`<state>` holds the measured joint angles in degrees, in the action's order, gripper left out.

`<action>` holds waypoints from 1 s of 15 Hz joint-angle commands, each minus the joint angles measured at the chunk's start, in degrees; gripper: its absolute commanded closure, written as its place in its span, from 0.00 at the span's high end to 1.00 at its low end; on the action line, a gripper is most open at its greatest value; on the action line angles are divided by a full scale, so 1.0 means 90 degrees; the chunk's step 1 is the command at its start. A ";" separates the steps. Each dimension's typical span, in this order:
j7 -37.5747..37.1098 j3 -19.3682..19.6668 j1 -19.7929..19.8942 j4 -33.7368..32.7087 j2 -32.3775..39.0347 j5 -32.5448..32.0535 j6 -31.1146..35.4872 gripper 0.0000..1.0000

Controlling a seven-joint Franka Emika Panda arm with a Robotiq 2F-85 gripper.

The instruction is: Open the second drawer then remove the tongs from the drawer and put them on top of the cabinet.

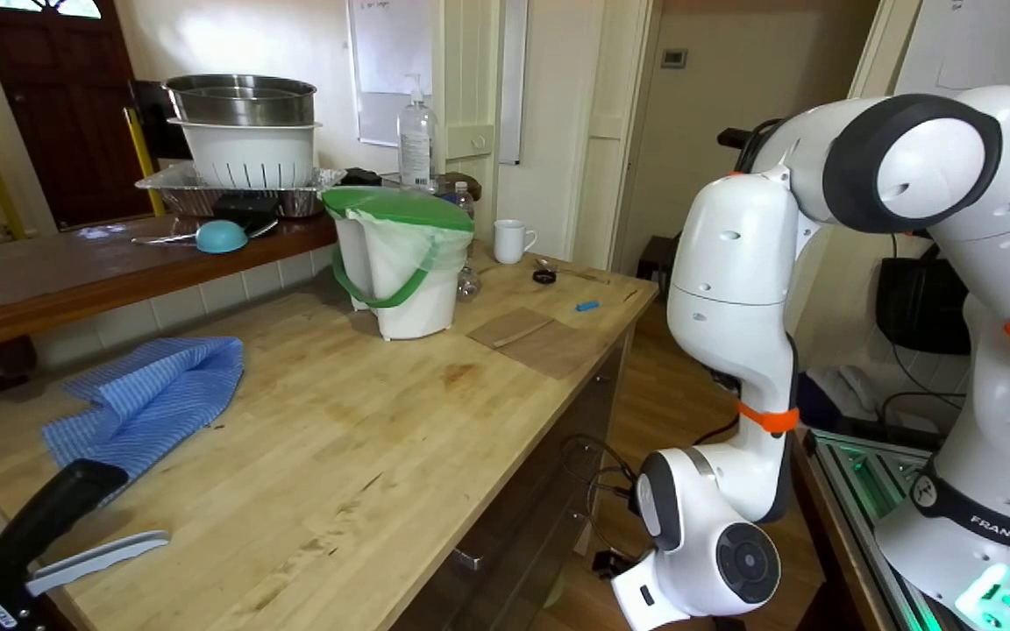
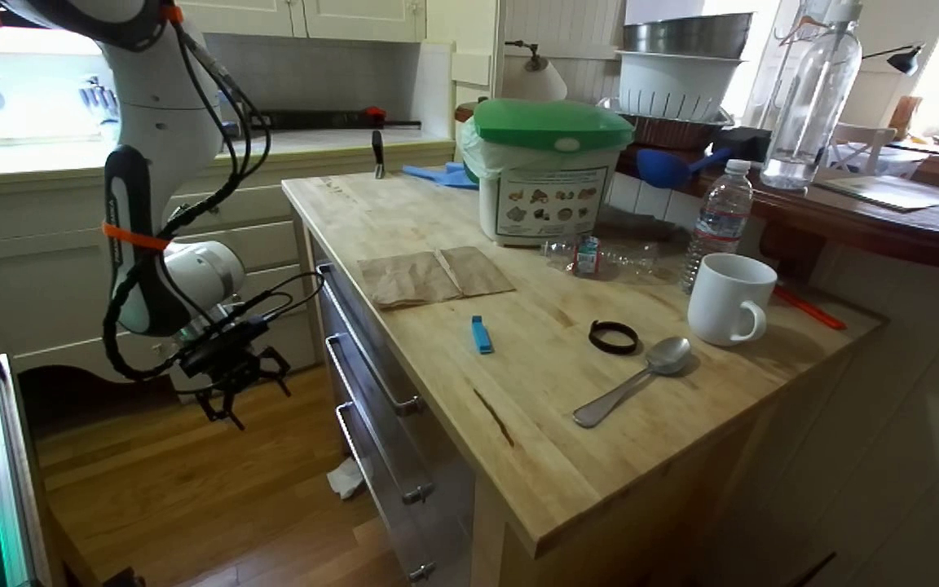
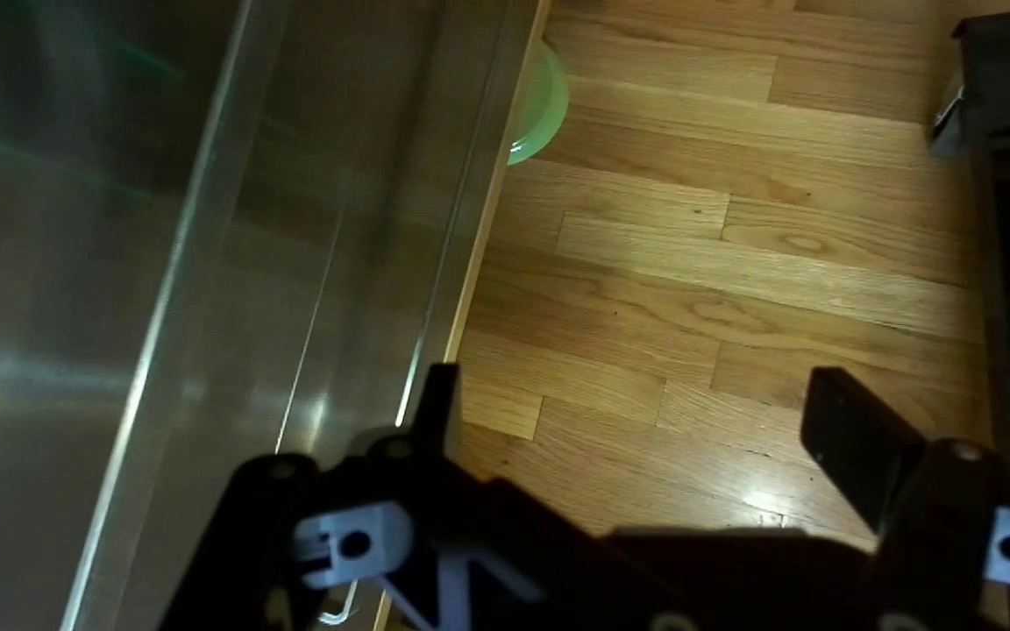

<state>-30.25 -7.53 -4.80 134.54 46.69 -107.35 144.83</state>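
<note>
Wrist view: both jaws spread wide; in an exterior view, one cabinet [image 2: 437,359], three drawer handles [image 2: 358,338].

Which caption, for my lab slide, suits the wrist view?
Open, empty gripper over the wooden floor beside the cabinet, whose edge partly hides a green object.

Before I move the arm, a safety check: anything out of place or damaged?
Yes: a pale green, rounded item lies on the floor, partly hidden by the cabinet, perhaps dropped; a dark, crack-like streak mars the wooden top.
</note>
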 commanded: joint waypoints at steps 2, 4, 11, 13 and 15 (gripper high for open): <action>-0.0461 -0.0275 0.0200 -0.0135 0.0077 -0.0645 -0.0332 1.00; -0.0962 -0.0470 0.0210 -0.0295 0.0191 -0.1676 -0.0664 1.00; -0.2574 -0.0917 0.0401 -0.0525 0.0692 -0.3429 -0.2012 1.00; -0.2982 -0.0901 0.0562 -0.0566 0.0821 -0.3791 -0.2099 1.00; -0.3254 -0.0869 0.0712 -0.0631 0.0923 -0.4047 -0.2115 1.00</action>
<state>-55.36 -14.98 -1.27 130.23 52.43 -139.28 127.17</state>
